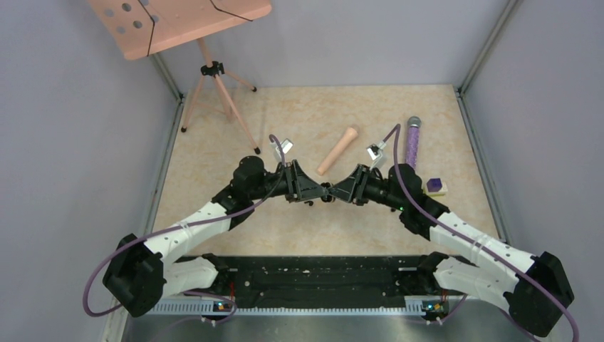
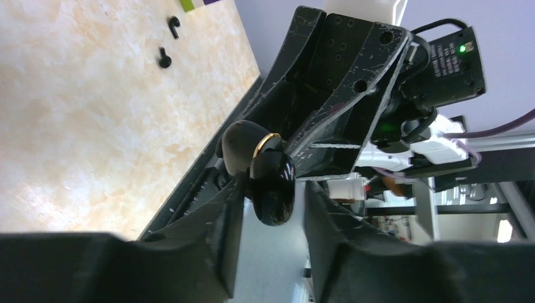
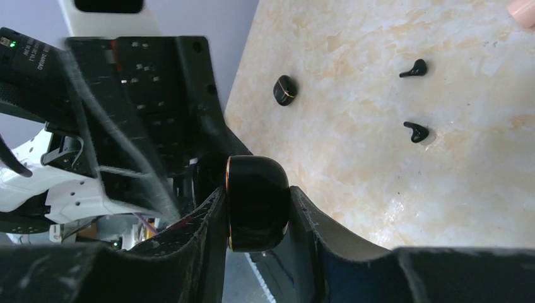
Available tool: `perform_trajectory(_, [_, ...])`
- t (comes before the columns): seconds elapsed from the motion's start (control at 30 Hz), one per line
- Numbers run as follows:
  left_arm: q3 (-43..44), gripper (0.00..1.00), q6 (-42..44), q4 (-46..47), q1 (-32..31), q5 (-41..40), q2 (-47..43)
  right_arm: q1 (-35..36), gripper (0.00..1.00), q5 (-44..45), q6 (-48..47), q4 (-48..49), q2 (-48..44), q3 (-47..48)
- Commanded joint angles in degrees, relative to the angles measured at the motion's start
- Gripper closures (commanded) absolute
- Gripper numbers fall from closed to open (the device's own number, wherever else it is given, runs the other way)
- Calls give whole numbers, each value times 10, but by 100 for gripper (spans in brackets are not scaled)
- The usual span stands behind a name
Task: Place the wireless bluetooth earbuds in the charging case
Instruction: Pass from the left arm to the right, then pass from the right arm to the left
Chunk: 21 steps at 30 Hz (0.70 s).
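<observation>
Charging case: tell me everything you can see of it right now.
The charging case is a small, rounded, glossy black shell, plastic by its look, with a thin gold line around its seam. It is held off the table, pinched between the fingers of the right gripper, which meets the left gripper nose to nose. Its inside is hidden, so whether the lid is open cannot be told.

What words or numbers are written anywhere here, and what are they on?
Right arm's black box: tiny white print, too small to read.
Left arm's black box: white print, too blurred to read.
Nothing else shows any writing.
</observation>
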Motion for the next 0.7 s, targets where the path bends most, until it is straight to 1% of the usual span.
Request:
perform_trajectory(0.0, [24,26,3,39,1,10,-17,-5,100,9,-3,0,-10,12])
perform_trajectory(0.03, [24,15,7,32,1,6,-19,-5,100,17,-5,-10,-13,15])
perform_trajectory(0.07, [24,7,12,23,1,1,-22,-5,100,24,-8,-24,-16,17])
perform_trajectory(0.1, [25,1,17,15,1,-5,-25,-5,100,29,-11,-31,-18,20])
perform_trajectory(0.2, [21,1,21,9,1,-17,-33,-5,100,33,-13,-38,-23,23])
perform_trajectory(0.33, [20,19,21,15,1,-15,-31,-5,100,33,-10,-37,-23,24])
perform_trajectory(0.4, [17,23,21,18,1,-11,-28,-5,100,29,-7,-31,-22,23])
perform_trajectory(0.47, [12,23,19,27,1,-5,-24,-5,100,25,-1,-24,-20,22])
perform_trajectory(0.6, [1,17,13,44,1,1,-22,-14,100,5,16,0,-17,13])
perform_trajectory(0.67, [-4,17,13,47,1,-1,-22,-20,100,-7,26,16,-18,5])
